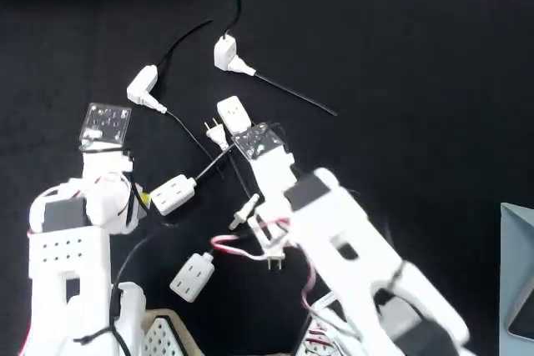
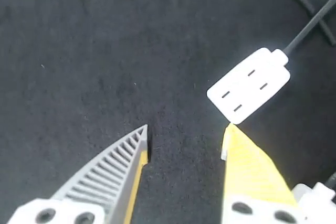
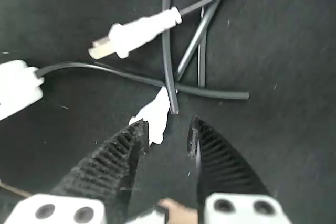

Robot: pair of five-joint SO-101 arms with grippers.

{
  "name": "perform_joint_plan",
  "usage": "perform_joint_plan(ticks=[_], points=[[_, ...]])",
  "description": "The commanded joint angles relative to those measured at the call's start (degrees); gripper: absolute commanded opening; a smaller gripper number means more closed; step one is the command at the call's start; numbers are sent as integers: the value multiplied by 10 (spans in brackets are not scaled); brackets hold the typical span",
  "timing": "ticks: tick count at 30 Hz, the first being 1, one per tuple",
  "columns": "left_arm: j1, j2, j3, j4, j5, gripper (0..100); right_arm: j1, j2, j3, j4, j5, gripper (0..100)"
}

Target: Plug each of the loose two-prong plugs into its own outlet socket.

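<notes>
Starting left: note the left pincer (image 2: 186, 129), spread wide over bare counter (image 2: 79, 51), holding nothing, with its yellow finger (image 2: 249, 171) just beside the socket (image 2: 249, 85). Lowered here, would likely close on nothing and shove that socket aside, dragging its cable (image 2: 310, 24) along.

Moving right: find the right pincer (image 3: 167, 124) partly open and empty, with the near plug (image 3: 155, 116) lying on the counter between the tips, touching or nearly touching one finger. Closed now, risks an off-centre pinch, rolling or flicking the plug out. Risks also catching the crossed cables (image 3: 168, 56) just beyond the tips, then tugging the far plug (image 3: 142, 29) and the socket on any lift.

As for heading, judged from the high view: near plug flat just below the right gripper, long axis nearly straight up and down the view, cable end up, narrow end down, probably the prongs, though too small to be sure. Aims down past a second socket (image 1: 192, 277) to its left, not toward the first. Socket by the left pincer flat too, slotted face up, long axis in line with its cable. Calls for tipping the prongs downward before any push into upward slots.
</notes>
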Motion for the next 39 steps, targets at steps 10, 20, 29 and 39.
perform_joint_plan(ticks=[10, 20, 29, 39], points=[[-7, -35, 109, -93, 6, 227, -62, 158, -90, 4, -91, 132], [-7, -35, 147, -125, 4, 227, -36, 283, -111, -25, -105, 131], [-7, -35, 152, -127, 3, 227, -12, 329, -116, -25, -63, 5], [-7, -35, 153, -127, 3, 227, 81, 106, -174, 120, 45, 12]])
